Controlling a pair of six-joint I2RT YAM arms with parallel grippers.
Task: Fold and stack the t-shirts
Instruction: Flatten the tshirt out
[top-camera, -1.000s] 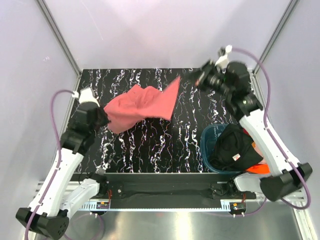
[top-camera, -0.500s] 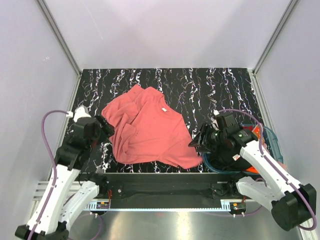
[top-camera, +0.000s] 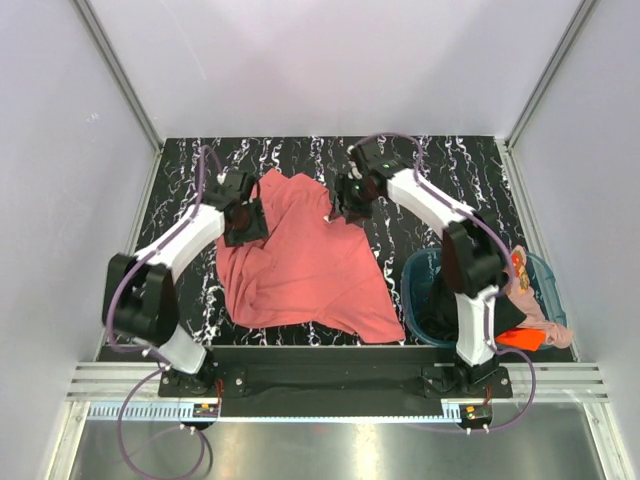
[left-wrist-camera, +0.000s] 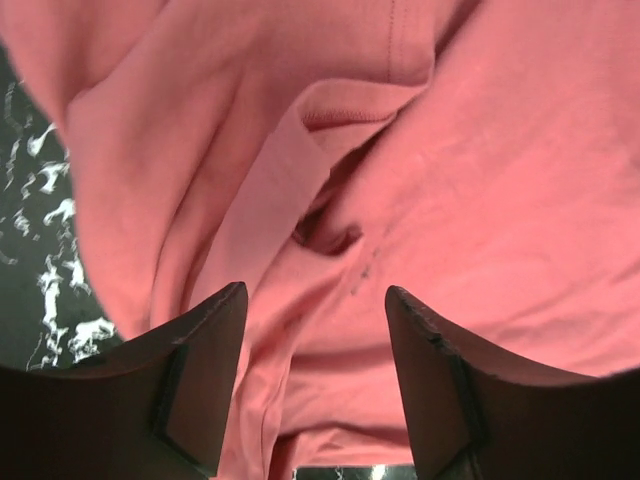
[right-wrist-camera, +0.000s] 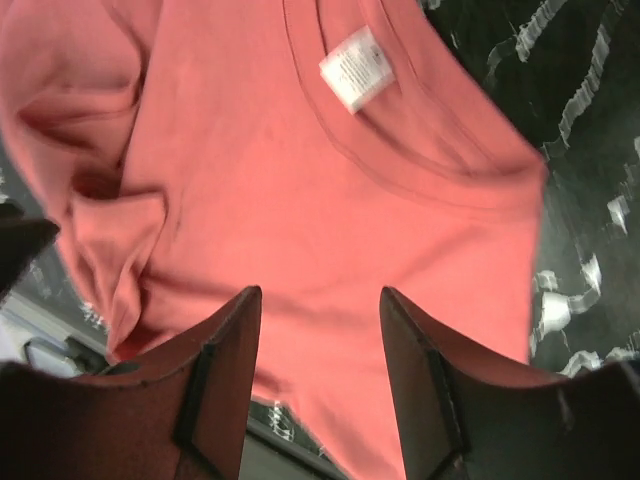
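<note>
Left gripper (left-wrist-camera: 315, 300), right gripper (right-wrist-camera: 320, 295): two, both jaws spread, nothing pinched. One salmon-red t-shirt (top-camera: 300, 270) lies rumpled on table (top-camera: 430, 200), left of one teal basket (top-camera: 409, 285), hem corner just beside it. Left gripper low over bunched sleeve fold; right gripper over collar, beside white label (right-wrist-camera: 356, 68). Three more at basket: black t-shirt (top-camera: 436, 308) inside, orange t-shirt (top-camera: 521, 338) and pale pink t-shirt (top-camera: 541, 305) at right rim.
</note>
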